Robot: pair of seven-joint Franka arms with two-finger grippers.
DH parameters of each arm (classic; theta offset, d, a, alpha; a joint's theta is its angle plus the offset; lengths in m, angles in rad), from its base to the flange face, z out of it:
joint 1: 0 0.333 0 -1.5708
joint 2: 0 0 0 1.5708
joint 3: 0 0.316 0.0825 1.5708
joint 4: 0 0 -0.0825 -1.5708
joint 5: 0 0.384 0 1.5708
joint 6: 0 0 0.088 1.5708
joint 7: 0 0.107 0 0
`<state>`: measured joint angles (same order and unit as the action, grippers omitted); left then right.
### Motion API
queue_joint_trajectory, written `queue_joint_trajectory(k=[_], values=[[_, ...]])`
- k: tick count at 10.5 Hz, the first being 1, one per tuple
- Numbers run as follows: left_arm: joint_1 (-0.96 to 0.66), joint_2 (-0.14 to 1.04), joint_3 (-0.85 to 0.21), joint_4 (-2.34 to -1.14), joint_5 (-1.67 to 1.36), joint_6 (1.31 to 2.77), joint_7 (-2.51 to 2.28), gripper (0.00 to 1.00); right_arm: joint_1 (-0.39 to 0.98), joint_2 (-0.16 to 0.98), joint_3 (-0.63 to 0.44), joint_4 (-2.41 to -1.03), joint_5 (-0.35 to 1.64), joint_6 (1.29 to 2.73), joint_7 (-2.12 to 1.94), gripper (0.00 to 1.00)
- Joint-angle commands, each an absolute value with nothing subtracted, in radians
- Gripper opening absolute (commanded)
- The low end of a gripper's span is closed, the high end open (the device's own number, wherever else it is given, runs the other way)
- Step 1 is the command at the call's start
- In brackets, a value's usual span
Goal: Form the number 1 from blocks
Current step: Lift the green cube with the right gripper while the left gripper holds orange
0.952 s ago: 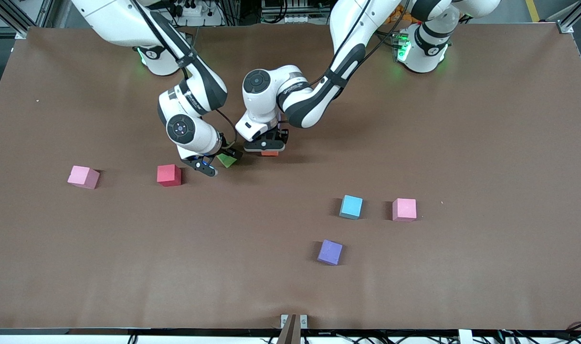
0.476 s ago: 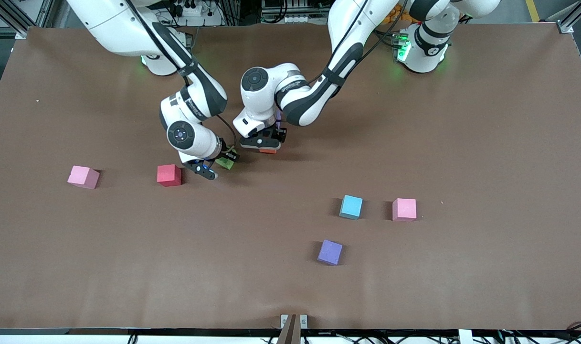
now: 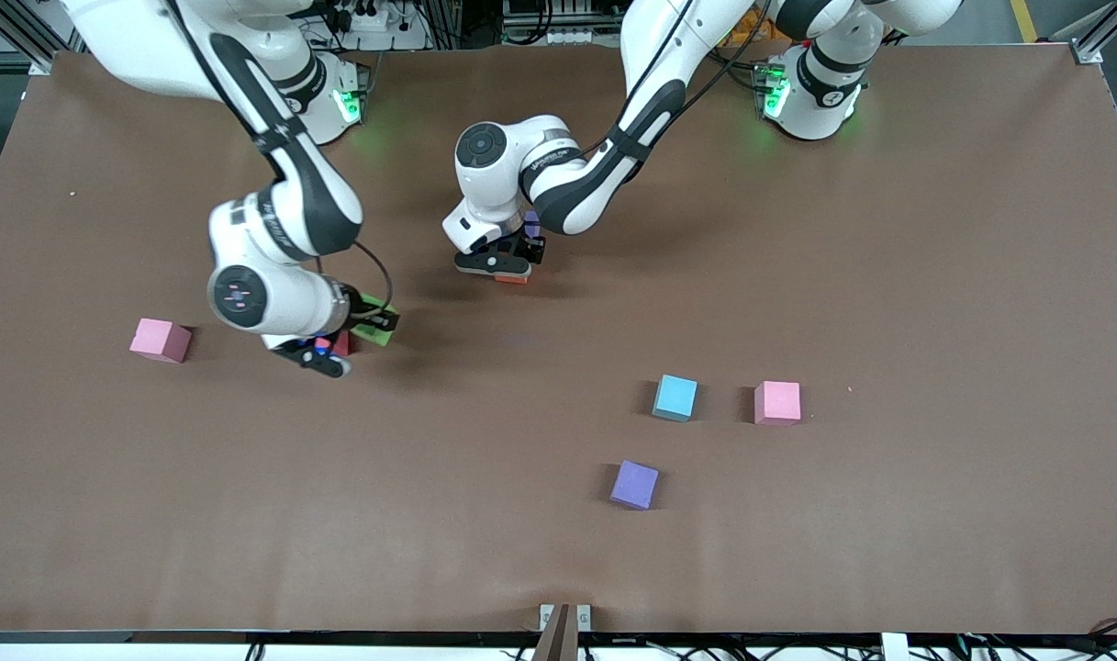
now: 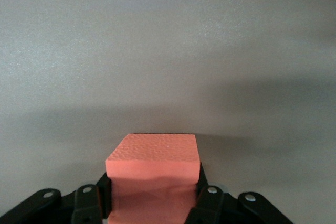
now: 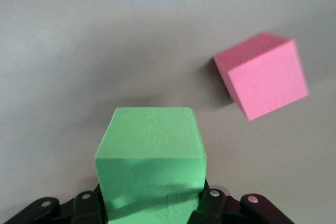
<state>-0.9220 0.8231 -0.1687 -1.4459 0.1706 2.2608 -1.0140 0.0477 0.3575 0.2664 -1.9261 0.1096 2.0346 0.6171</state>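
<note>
Left wrist view shows the left gripper (image 4: 153, 203) squeezing the orange-red block (image 4: 153, 171) (dented, so light soft foam) above the table, while the right gripper (image 5: 152, 203) clamps the green block (image 5: 150, 156) by opposite flat faces.

R gripper (image 3: 342, 347) w/ green block (image 3: 375, 329) moved over crimson block (image 3: 340, 343) | lifted
</note>
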Motion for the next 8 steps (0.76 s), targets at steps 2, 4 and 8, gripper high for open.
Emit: queue_joint_trajectory(k=[2,4,8], values=[[-0.925,0.824,-0.163,-1.43,0.158,2.241,-0.992,0.0,0.057,0.354,0.239,-1.839,0.089,2.008,0.519,0.0],[-0.923,0.824,-0.163,-1.436,0.161,2.229,-0.989,0.0,0.058,0.354,0.238,-1.812,0.09,1.984,0.52,0.0],[-0.919,0.819,-0.163,-1.44,0.161,2.21,-0.977,0.0,0.061,0.357,0.241,-1.799,0.103,1.983,0.522,0.0]])
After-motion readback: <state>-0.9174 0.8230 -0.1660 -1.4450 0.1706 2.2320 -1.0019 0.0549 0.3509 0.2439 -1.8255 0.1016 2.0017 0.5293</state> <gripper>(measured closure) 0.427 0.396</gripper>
